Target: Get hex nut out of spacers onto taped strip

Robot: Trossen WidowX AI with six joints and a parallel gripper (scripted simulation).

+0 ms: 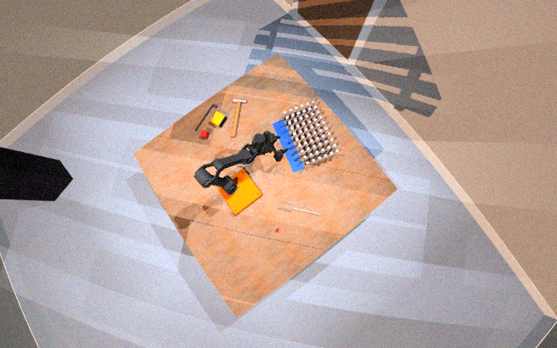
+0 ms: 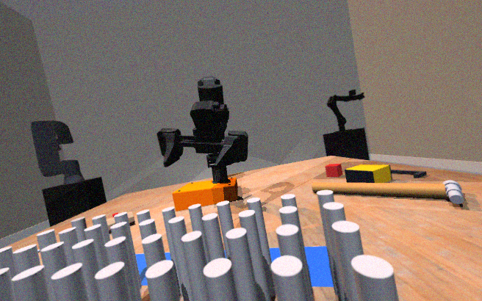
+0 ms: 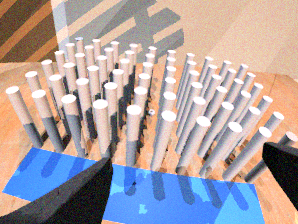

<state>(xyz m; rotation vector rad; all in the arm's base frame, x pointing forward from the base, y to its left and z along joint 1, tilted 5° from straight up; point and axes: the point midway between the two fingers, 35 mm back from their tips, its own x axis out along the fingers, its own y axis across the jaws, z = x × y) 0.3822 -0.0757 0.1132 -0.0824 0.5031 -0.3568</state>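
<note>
Several grey metal spacers [image 1: 313, 103] [image 2: 372, 266] [image 3: 133, 110] stand upright in rows. A tiny pale piece, apparently the nut [image 3: 151, 112], lies deep between them in the wrist view. The blue taped strip [image 1: 296, 165] [image 2: 319, 267] [image 3: 25, 185] lies along their front and shows no nut. My gripper [image 1: 281, 144] [image 2: 190, 162] [image 3: 188, 157] is open and empty, above the strip's near side, pointing towards the spacers. A hammer [image 1: 236, 119] [image 2: 378, 189], a dark bent bar [image 1: 205, 119] [image 2: 407, 172] and a thin pale rod [image 1: 306, 210] lie on the table outside the field.
A yellow and black block [image 1: 217, 118] [image 2: 381, 172] and a red cube [image 1: 204, 134] [image 2: 333, 170] lie near the hammer. A tiny red piece [image 1: 277, 230] lies near the pale rod. The arm's base stands at the orange plate [image 1: 246, 196] [image 2: 194, 194].
</note>
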